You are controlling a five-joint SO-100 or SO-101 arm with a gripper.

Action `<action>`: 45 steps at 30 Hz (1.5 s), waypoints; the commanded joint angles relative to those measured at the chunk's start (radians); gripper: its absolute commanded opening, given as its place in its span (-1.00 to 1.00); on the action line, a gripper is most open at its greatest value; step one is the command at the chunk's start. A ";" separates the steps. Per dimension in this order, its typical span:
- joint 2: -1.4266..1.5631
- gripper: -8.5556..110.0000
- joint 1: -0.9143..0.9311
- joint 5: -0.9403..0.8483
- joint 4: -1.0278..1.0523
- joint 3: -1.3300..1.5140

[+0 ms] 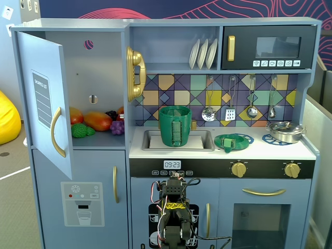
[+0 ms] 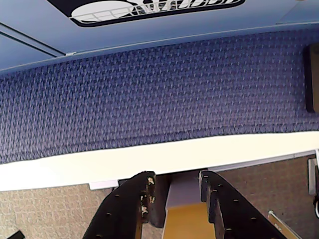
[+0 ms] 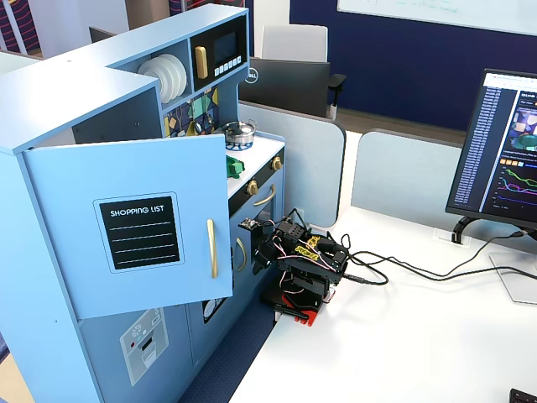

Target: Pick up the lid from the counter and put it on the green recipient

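Note:
The dark-green pot stands upright in the sink of the toy kitchen, open at the top. The dark-green lid lies on a blue burner ring on the white counter, just right of the sink. My arm is folded low in front of the kitchen, well below the counter; it also shows in the other fixed view on the edge of a white table. In the wrist view my gripper points down at blue carpet and the white table edge. Its black jaws stand apart with nothing between them.
A silver pot sits on the right burner. The fridge door hangs open at the left, with toy fruit on its shelf. Utensils hang above the counter. A monitor and cables are on the table.

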 commanded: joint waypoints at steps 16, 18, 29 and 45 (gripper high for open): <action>-0.015 -0.86 0.172 0.117 0.005 -0.034; -0.066 -0.86 0.218 0.186 -0.127 -0.110; -0.344 -0.86 0.489 -0.064 -0.584 -0.624; -0.416 -0.21 0.646 -0.164 -1.258 -0.466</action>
